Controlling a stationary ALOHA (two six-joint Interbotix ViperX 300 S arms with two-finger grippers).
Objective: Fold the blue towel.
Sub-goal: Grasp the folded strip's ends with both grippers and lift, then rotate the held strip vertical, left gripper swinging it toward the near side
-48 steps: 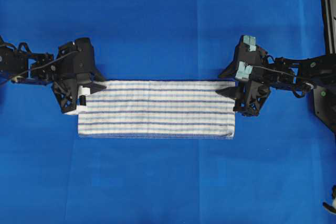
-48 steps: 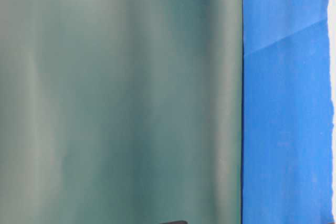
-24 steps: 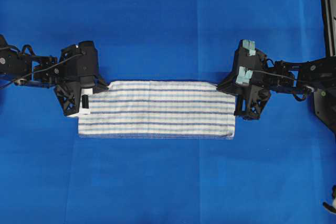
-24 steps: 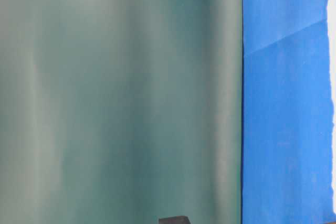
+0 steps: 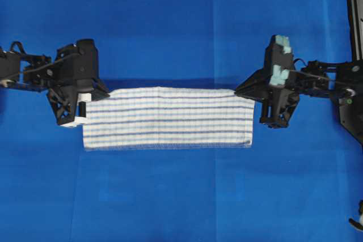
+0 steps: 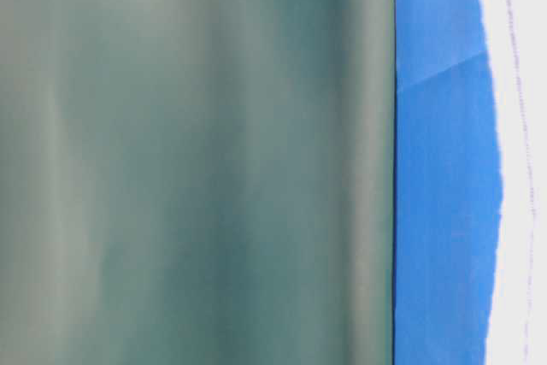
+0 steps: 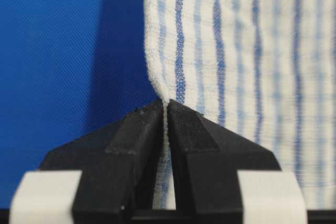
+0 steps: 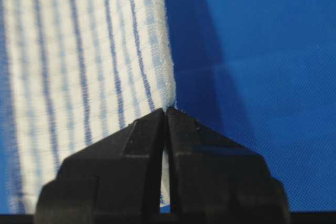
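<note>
Both corners pinched!

My left gripper [image 7: 167, 109] clamps the blue towel [image 5: 167, 117] at its far left corner, my right gripper [image 8: 166, 115] nips the far right corner; the towel stretches between them over the blue table cover [image 5: 181, 26].

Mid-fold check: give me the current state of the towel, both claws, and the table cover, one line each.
blue towel: a long strip, pinched at both far corners, far edge lifted and casting a shadow, near edge low.
left claw: shut on the towel's corner.
right claw: shut on the towel's opposite corner.
blue table cover: flat, with faint creases.
</note>
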